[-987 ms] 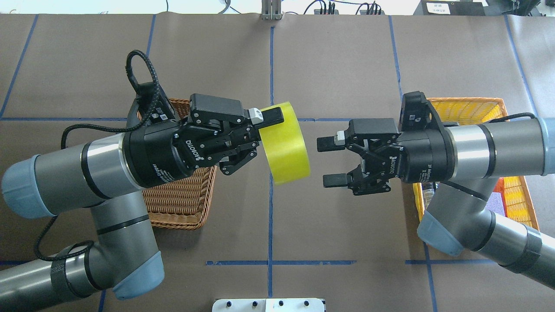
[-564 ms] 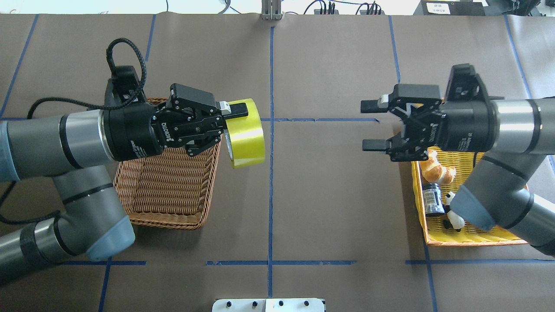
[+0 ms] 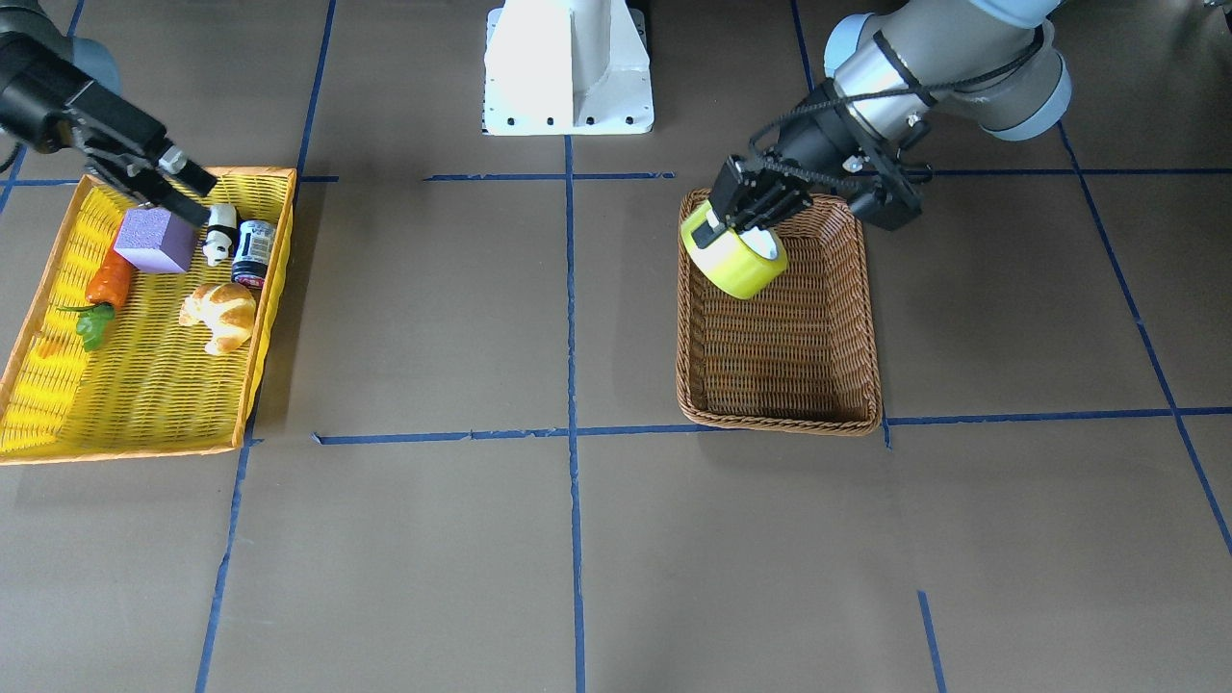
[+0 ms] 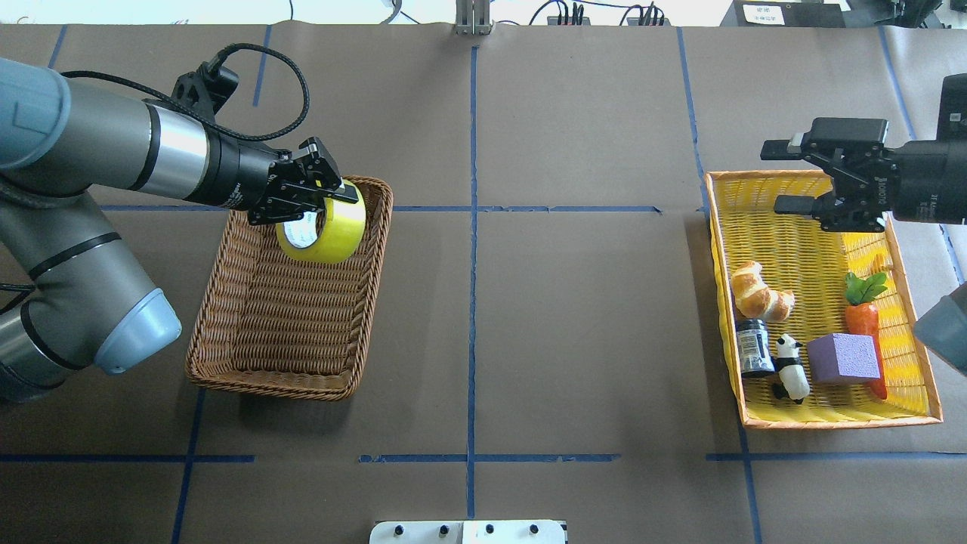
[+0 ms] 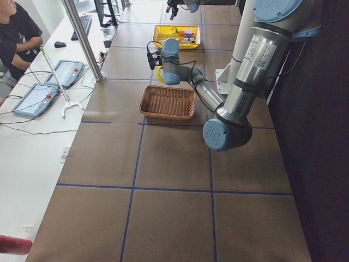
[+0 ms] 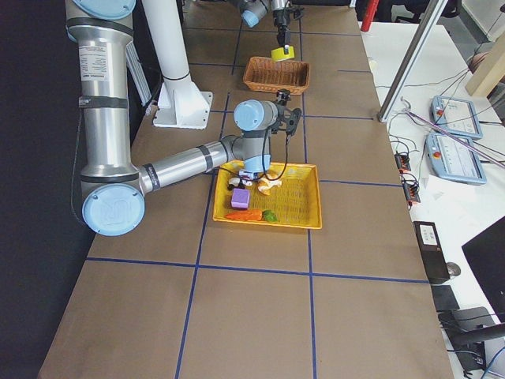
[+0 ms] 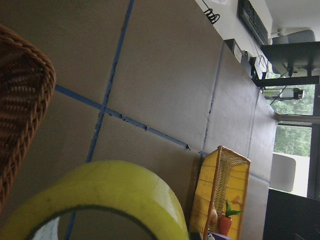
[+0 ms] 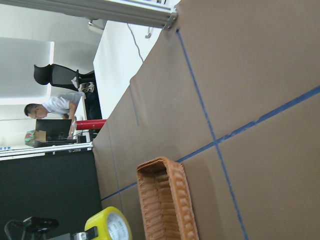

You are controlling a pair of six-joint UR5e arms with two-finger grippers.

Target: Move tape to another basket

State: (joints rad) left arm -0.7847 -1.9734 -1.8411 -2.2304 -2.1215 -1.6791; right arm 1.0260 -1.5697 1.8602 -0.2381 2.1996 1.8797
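- Basket (image 4: 249,375), left of centre on the counter: the drop target.
- My left tool (image 4: 325,208) is clamped on the wall of the tape (image 4: 332,240), which hangs over the basket's upper-right corner, so a release should land inside.
- My right tool (image 4: 783,175), upper right: fingers spread, holding nothing, over the yellow tray (image 4: 831,420).

I see the brown bench (image 4: 574,325), gridded with blue lines (image 4: 472,302), carrying the wicker basket (image 4: 287,325) on its left and the yellow tray basket (image 4: 801,219) at the right edge, well apart.
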